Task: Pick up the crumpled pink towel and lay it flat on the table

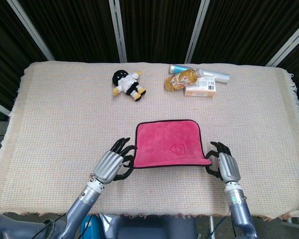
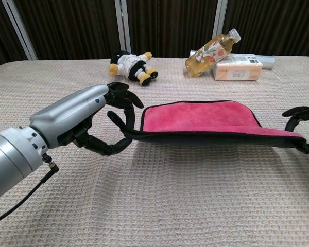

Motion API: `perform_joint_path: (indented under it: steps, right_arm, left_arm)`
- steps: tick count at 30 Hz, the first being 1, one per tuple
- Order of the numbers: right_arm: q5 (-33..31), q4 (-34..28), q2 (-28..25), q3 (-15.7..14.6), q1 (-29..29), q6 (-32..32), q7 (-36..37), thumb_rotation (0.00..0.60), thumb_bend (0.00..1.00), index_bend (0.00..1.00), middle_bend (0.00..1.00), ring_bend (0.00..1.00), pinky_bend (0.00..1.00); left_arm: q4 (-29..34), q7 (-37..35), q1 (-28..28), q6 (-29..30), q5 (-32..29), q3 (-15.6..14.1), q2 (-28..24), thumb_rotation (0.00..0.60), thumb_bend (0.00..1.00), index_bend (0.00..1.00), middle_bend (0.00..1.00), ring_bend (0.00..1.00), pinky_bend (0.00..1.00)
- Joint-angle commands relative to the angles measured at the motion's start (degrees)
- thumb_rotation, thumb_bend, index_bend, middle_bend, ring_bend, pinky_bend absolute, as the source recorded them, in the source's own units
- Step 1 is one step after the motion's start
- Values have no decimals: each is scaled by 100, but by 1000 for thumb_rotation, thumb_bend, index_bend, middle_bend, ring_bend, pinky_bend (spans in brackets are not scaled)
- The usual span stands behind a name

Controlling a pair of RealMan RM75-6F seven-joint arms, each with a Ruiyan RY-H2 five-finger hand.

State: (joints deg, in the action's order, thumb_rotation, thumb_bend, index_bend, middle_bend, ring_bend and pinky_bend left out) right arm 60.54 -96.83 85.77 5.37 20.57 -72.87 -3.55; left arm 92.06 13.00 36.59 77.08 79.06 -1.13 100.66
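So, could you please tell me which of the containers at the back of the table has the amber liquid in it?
The bottle with the white cap, lying tilted across the flat box; the tube behind them is silvery.

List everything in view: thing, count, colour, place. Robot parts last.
towel: 1, pink with dark edging, spread out at table centre, near edge held off the table at both near corners
plush toy: 1, black, white and yellow, lying at the far side, left of centre
bottle: 1, amber drink with a printed label, lying on its side, far right of centre
box: 1, pale pink and white, lying beside the bottle
tube: 1, silver and teal, lying behind the box
table cover: 1, beige woven
left hand: 1, grey and black, pinches the towel's near-left corner
right hand: 1, grey and black, pinches the near-right corner
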Motion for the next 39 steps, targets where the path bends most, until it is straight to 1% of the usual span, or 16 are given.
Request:
perform_joint_path:
  steps: [1,7,20,31,39]
  right_arm:
    - [77,34,47,-43,-52,-23,-15,600,547,646,156,0,0]
    - [101,98,131,-87,-124,2,-96,600,548,646,156,0,0]
    - [216,186,266,-123,-252,23,-190,600,548,646,156,0,0]
    - [269,308,365,-178,-351,132,-211,600,548,646,155,0,0]
    - [285,399,441,-155,-396,179,-243,600,548,646,156,0,0]
  left_arm:
    - [-16,-41,-63,-6,66,-27,-20,600,617,571,209,0,0]
    - [-69,-115,-152,-116,87,-16,19,600,615,571,208,0,0]
    - [-273,-72,-266,-389,118,8,297,600,615,572,209,0,0]
    - [-370,-61,-390,-583,195,-83,351,600,612,571,206,0,0]
    - [-385,-39,-435,-706,186,-21,351,600,610,572,205,0,0]
